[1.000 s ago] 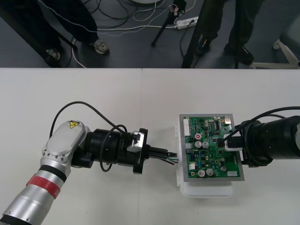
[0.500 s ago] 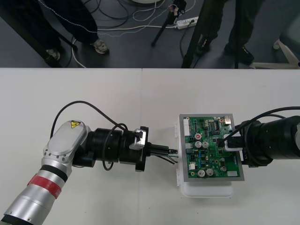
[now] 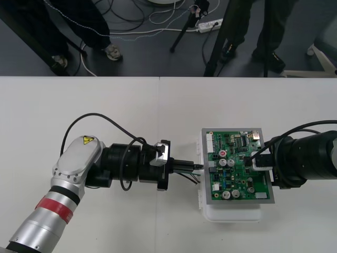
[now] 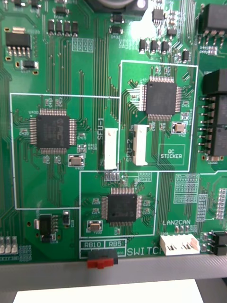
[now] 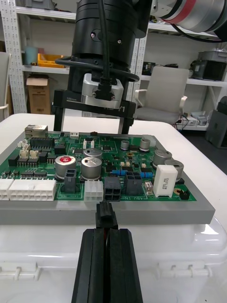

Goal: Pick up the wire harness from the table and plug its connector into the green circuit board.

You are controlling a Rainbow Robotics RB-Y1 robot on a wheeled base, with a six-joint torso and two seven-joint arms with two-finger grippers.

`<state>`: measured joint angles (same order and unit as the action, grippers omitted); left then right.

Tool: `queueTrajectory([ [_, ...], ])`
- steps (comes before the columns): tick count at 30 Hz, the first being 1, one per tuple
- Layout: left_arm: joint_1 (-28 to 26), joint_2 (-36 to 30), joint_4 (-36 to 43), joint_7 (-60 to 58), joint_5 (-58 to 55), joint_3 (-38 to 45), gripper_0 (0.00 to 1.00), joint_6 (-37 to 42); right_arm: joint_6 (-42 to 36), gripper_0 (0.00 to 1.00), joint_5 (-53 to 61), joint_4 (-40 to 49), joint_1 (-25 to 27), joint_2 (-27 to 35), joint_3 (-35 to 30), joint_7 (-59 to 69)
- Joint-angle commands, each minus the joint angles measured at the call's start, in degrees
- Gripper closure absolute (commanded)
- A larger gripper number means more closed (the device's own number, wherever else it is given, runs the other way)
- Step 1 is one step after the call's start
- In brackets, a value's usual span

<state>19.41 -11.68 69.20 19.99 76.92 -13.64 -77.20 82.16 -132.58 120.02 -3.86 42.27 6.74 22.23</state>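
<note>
The green circuit board (image 3: 237, 171) sits on its white base (image 3: 231, 213) right of the table's middle. My left gripper (image 3: 196, 167) reaches level at the board's left edge, shut on the harness's small black plug (image 5: 106, 218). The plug hovers just short of the black sockets (image 5: 113, 187) along the board's (image 5: 118, 165) near edge, apart from them. Thin wires (image 3: 192, 178) trail under the fingers (image 5: 90, 265). My right gripper (image 3: 261, 158) stands over the board's right edge; seen from the left wrist its fingers (image 5: 126, 124) stand wide apart, open, at the far edge.
The right wrist camera looks straight down on the board (image 4: 94, 71), with white connectors (image 4: 179, 245) near its edge. Bare table (image 3: 158, 116) spreads behind and left of the board. The table's far edge (image 3: 158, 77) borders dark floor with cables.
My left gripper has moved right toward the board with the plug, closing the gap to its left edge. The right arm has not moved.
</note>
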Motion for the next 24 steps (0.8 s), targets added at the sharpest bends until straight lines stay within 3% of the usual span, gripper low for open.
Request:
queueTrajectory([
  [1,2.39,1.57,0.50,1.02,-0.63,-1.31,1.00,1.97,0.46,0.00,-0.14,1.44,-1.50,-1.05,0.82,-1.57],
  [24,2.74,1.83,0.50,1.02,-1.25,-4.03,1.00,3.11,0.46,0.00,0.04,1.44,-1.50,-1.05,0.82,1.77],
])
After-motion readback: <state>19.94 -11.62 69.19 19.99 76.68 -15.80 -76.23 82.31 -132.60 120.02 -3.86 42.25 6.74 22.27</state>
